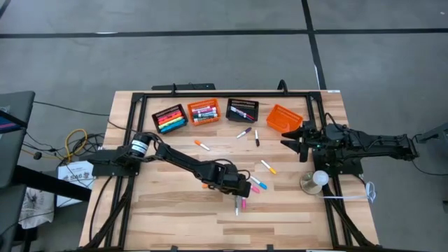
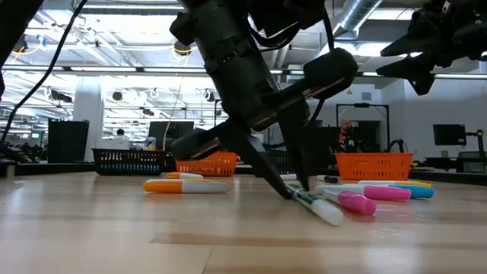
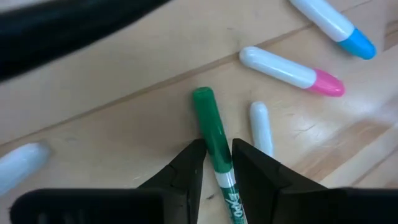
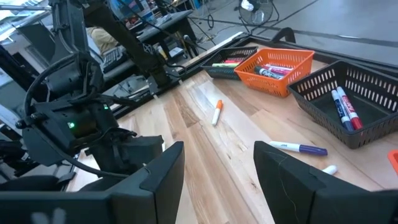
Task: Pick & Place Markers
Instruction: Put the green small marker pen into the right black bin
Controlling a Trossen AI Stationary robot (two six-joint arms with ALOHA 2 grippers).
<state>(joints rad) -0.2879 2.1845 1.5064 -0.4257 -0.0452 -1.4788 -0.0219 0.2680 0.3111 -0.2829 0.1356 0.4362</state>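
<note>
Your left fingers (image 3: pixel 189 163) are part open around a green-capped marker (image 3: pixel 214 140), one finger on each side of its barrel where the green cap meets the white printed body. The cap points forward, beyond the fingertips. The left gripper (image 1: pixel 240 189) is low over the middle of the wooden counter (image 1: pixel 175 217), and in the low view the fingertips reach down to the marker at the surface.

Just beside your fingers lies a pink-capped marker with a white barrel (image 3: pixel 261 127), close to the green one and roughly parallel to it. Farther ahead of the fingertips you have another pink-capped marker (image 3: pixel 292 71) and, beyond that, a blue-capped marker (image 3: pixel 336 26). Off to the other side of your fingers a pale marker end (image 3: pixel 22 165) shows at the frame's edge.

Your right gripper (image 1: pixel 292 137) waits raised near the counter's right side with its fingers (image 4: pixel 158 171) spread apart and nothing between them. Ahead of those fingers a purple-capped marker (image 4: pixel 301 148) and an orange-capped marker (image 4: pixel 217 112) lie loose on the wood. Beyond them stand an orange basket (image 4: pixel 277 67) and a black basket (image 4: pixel 354 102), both with markers inside.
</note>
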